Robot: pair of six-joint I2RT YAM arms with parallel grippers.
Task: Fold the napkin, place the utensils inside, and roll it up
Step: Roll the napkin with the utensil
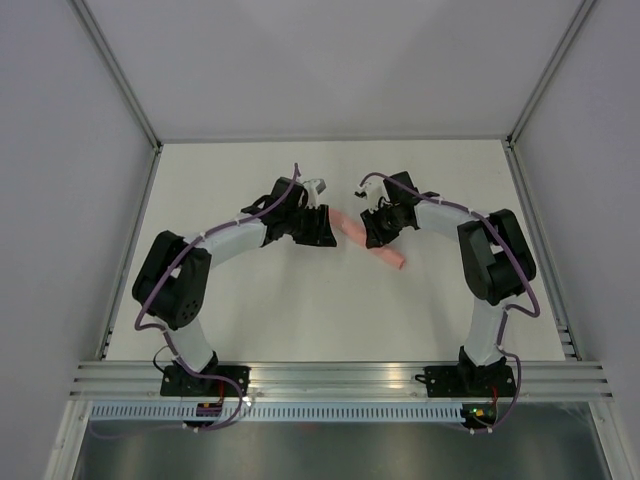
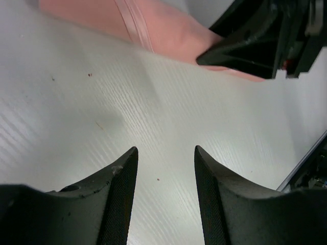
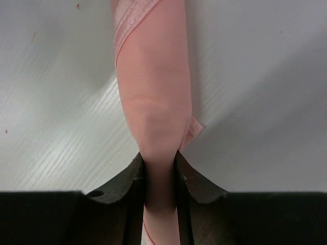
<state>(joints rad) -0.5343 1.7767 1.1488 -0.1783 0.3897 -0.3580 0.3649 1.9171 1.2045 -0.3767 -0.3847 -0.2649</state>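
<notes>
from their bases at the near edge of the table, the left arm and the right arm each rise, bend at an elbow pushed out to the side, and reach inward, so the two wrists face each other near mid-table. the left gripper hovers low over bare tabletop with its jaws spread and nothing between them, the roll lying just ahead of its fingertips. the right gripper is pinching the napkin, its fingers pressed into both sides of the cloth partway along the roll. the napkin lies at mid-table as a slim pink tube running diagonally under the two wrists, its hem spiralling round the outside, so the folding and rolling look essentially done. no utensils show in any view; whether they sit inside the tube cannot be told, though none lies beside it. what seems left is small: tuck the loose corner poking out beside the right fingers, release the roll, and draw both arms back.
</notes>
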